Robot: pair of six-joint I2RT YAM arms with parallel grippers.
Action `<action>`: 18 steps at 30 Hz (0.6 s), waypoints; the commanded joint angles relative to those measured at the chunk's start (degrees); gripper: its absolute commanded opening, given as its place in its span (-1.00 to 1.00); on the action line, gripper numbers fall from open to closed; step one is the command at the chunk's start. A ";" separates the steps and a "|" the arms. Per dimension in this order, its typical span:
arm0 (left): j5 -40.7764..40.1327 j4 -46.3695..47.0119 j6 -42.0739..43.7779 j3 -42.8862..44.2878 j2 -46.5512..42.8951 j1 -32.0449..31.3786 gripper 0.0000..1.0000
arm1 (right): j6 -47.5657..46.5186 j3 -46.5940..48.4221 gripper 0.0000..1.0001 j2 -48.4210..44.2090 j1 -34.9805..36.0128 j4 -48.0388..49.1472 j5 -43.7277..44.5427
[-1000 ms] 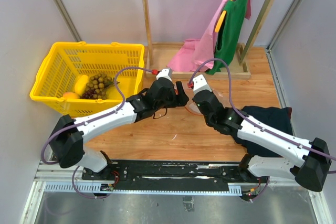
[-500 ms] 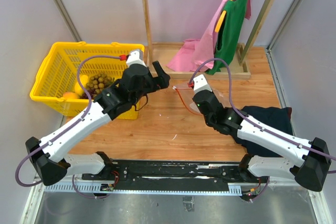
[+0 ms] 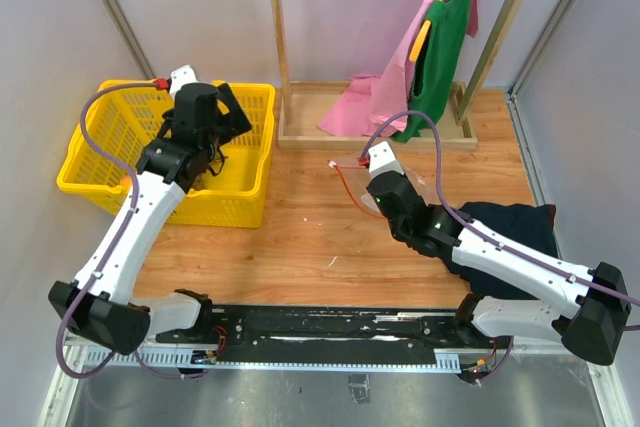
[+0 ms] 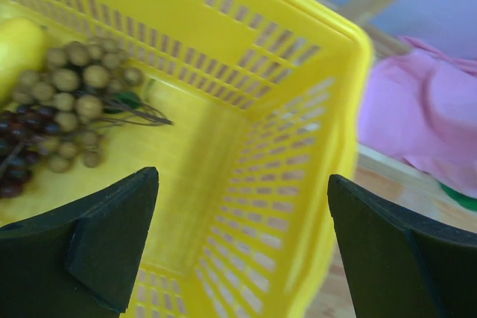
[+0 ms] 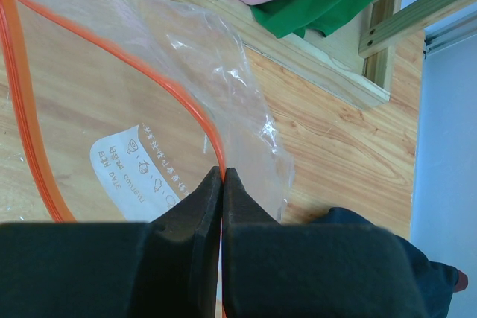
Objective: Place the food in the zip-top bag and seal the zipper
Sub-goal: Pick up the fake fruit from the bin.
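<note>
The clear zip-top bag (image 5: 127, 102) is held above the wooden table with its mouth open. My right gripper (image 5: 223, 173) is shut on the bag's red-orange zipper (image 5: 153, 76); in the top view it (image 3: 352, 175) is to the right of the bag's (image 3: 425, 190) left end. My left gripper (image 4: 242, 188) is open and empty above the yellow basket (image 4: 298, 132). In the basket lie a green grape bunch (image 4: 74, 87), a dark purple bunch (image 4: 19, 150) and a yellow fruit (image 4: 16, 50), left of the fingers. In the top view the left arm hides most of the fruit (image 3: 215, 112).
A pink cloth (image 3: 362, 102) and a green garment (image 3: 442, 47) hang on a wooden rack (image 3: 300, 134) behind the bag. A dark cloth (image 3: 512, 222) lies at the right. The yellow basket (image 3: 100, 162) stands at the far left.
My left arm has swung left, away from the bag's mouth, to above the basket, with its jaws open. The right gripper has kept its hold on the zipper.
</note>
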 commanded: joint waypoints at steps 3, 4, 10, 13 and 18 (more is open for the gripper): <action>2.01 2.60 12.33 -1.18 5.06 8.15 0.96 | 1.05 0.00 -0.99 -1.14 0.91 1.22 0.64; 2.90 3.42 14.39 -1.64 5.87 9.41 0.93 | 1.07 -0.08 -0.99 -1.26 0.89 1.21 0.54; 5.19 10.09 27.70 -4.40 11.30 13.07 0.88 | 1.05 -0.22 -0.98 -1.45 0.89 1.50 -0.35; 5.71 15.79 35.16 -7.40 13.33 13.36 0.88 | 0.79 -0.44 -0.99 -1.64 0.88 2.00 -1.28; 8.47 20.94 44.86 -9.15 17.83 14.84 0.85 | 0.61 -0.59 -0.99 -1.87 0.85 2.25 -2.10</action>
